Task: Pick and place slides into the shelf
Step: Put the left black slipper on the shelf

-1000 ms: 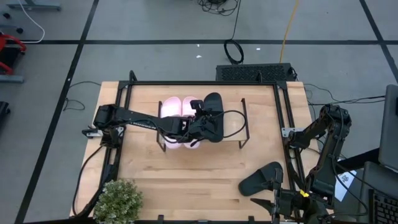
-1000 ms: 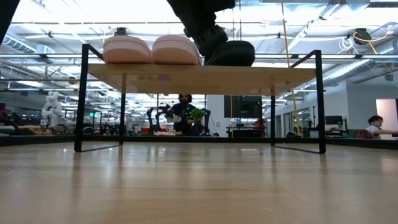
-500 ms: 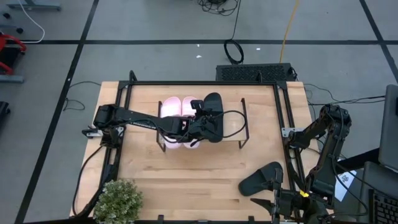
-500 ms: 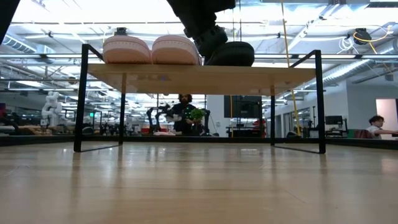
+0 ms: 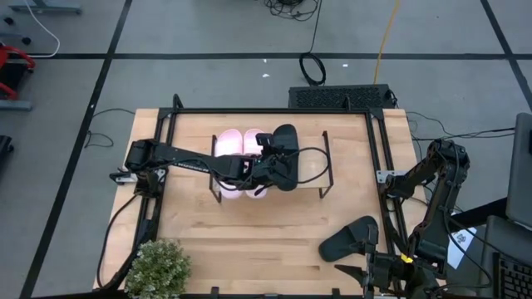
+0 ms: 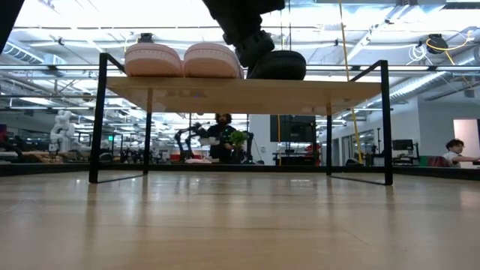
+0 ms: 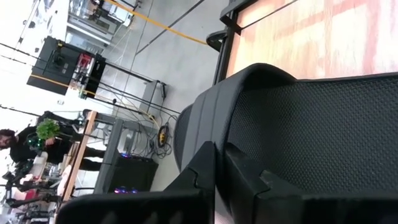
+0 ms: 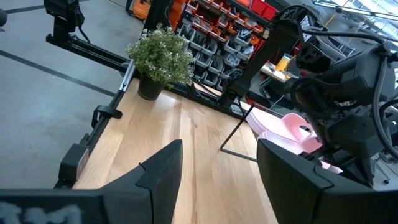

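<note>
My left gripper (image 5: 270, 163) reaches over the shelf (image 5: 312, 179) from the table's left and is shut on a black slide (image 5: 285, 135). That slide stands on the shelf board (image 6: 307, 86), to the right of the light pink pair (image 5: 235, 141) (image 6: 184, 60). The second black slide (image 5: 349, 239) lies flat on the table near its near right corner. My right gripper (image 8: 217, 168) is open and waits raised at the near right edge, just beyond that slide. In the left wrist view the held slide (image 7: 311, 124) fills the lower right part of the picture. My left gripper holds the black slide (image 6: 279, 65) at its left side, toward the near half; the gripper's own body hides the exact spot. The fingers (image 7: 208, 168) slant down from above and from the table's left. The slide's sole rests on the shelf board, level.
A potted plant (image 5: 158, 267) stands at the table's near left corner. The table's black frame (image 5: 274, 110) runs along the far and side edges. Bare tabletop lies between the shelf and the near edge. People and equipment show in the room behind.
</note>
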`<state>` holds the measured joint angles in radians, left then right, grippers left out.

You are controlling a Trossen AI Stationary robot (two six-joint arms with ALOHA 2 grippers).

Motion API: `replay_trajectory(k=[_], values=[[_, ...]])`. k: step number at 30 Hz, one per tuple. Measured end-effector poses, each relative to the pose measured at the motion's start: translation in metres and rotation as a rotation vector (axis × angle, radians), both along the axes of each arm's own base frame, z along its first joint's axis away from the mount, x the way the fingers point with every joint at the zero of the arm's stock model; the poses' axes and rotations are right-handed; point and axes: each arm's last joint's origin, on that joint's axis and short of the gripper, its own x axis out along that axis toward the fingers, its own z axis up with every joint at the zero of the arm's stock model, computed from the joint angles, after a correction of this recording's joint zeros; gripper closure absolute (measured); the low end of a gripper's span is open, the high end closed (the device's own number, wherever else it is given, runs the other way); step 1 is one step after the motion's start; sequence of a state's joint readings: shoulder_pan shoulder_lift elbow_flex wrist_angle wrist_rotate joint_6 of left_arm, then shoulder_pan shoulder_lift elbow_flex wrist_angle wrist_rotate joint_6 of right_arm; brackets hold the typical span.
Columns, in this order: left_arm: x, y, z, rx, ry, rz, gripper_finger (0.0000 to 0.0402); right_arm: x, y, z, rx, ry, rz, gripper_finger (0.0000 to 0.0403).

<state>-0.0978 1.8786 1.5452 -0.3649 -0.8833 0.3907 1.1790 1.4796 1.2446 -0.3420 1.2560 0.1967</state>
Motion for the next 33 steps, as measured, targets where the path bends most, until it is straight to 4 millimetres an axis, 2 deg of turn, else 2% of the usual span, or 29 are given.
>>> replay_trajectory(k=[33], values=[[-0.0002,0.0003,0.0009,0.035,0.040,-0.015,0.0380,0.0000,0.0000,0.0000,0.001,0.000,0.000,0.0204]])
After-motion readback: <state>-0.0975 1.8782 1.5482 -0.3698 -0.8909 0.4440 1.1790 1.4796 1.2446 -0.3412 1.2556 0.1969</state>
